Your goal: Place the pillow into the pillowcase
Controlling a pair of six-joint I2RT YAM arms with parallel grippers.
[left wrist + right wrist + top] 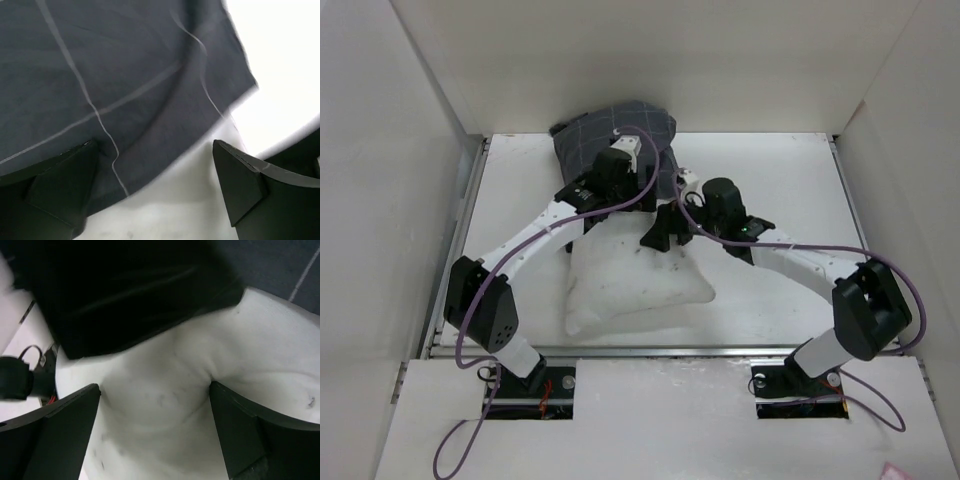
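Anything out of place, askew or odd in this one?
The pillowcase sits bunched in a heap at the far edge of the table, not spread flat. The pillow lies skewed and dented, mostly outside it. No damage or spill shows.

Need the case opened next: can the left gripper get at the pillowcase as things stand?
Probably yes. The left gripper hangs open right over the pillowcase edge, and nothing shows between its jaws and the fabric.

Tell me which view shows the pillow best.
Top external: the pillow lies nearly whole on the table, only its far edge under the arms. Right wrist shows just a close white patch between its fingers; left wrist shows mainly the pillowcase.
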